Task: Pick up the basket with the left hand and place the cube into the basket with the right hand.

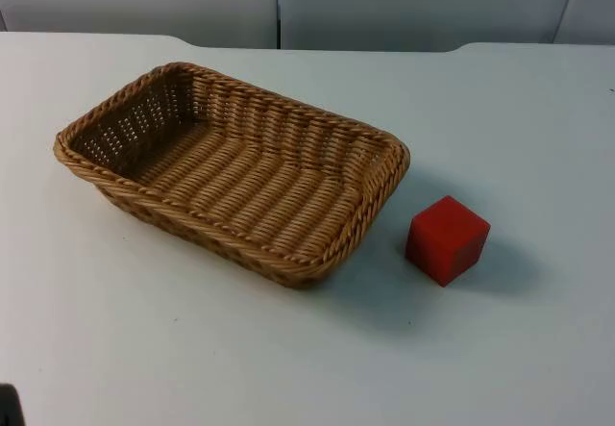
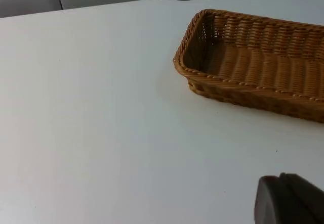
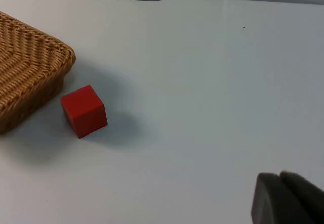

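Above the white table top point(image 2: 101, 133), the left gripper point(image 2: 291, 201) is visible as a single dark fingertip in the left wrist view; whether its fingers are apart or together cannot be told. It hangs clear of the table, well apart from the wicker basket point(image 2: 253, 62), and holds nothing. The right gripper point(image 3: 288, 198) appears the same way in the right wrist view: one dark fingertip, finger spacing not determinable, well apart from the red cube point(image 3: 84, 110). Both arms wait away from the work items.

The wicker basket point(image 1: 231, 171) is rectangular, tan, woven, and rests flat on the table top point(image 1: 480, 349), set at an angle to the table edge. Its interior holds no object. The red cube point(image 1: 447, 239) stands on the table just beside the basket's corner nearest the right arm, not touching it. A grey partition wall point(image 1: 384, 3) closes the far edge of the table.
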